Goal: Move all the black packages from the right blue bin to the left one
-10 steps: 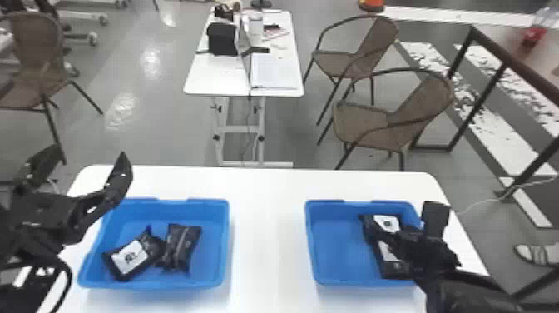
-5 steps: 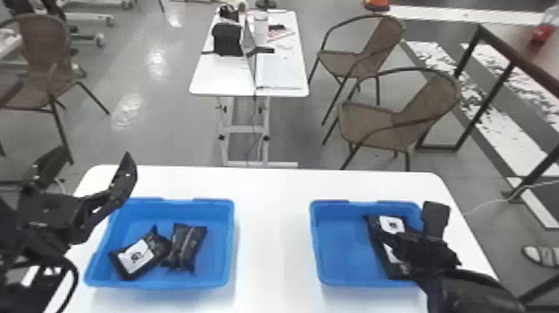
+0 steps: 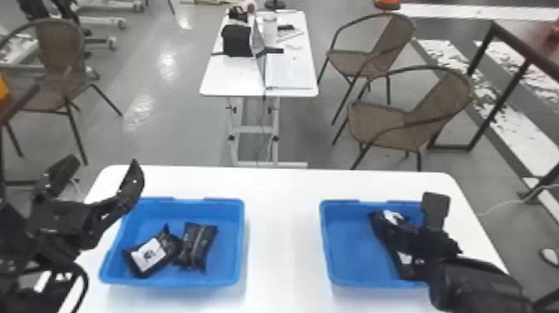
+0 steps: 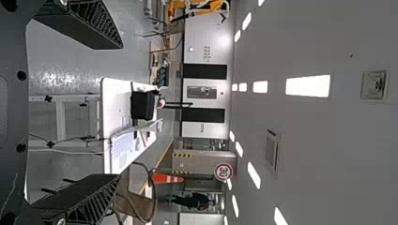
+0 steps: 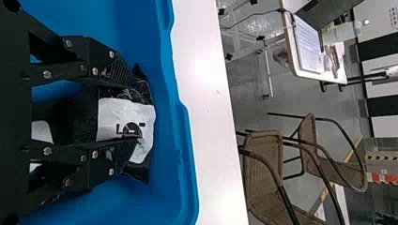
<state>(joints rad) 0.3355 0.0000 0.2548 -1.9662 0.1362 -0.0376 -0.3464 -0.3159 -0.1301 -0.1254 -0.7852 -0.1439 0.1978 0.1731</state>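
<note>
Inside the right blue plastic bin (image 3: 349, 249), my black right gripper (image 5: 136, 115), the nearer one, stands part open over a white-labelled black package (image 5: 123, 110), whose far edge runs crosswise past both fingers; its long axis and any grip I cannot tell. Well left of that bin, my black left gripper (image 3: 102, 165) gapes empty.

"30" on a round sign (image 4: 223, 171)
</note>
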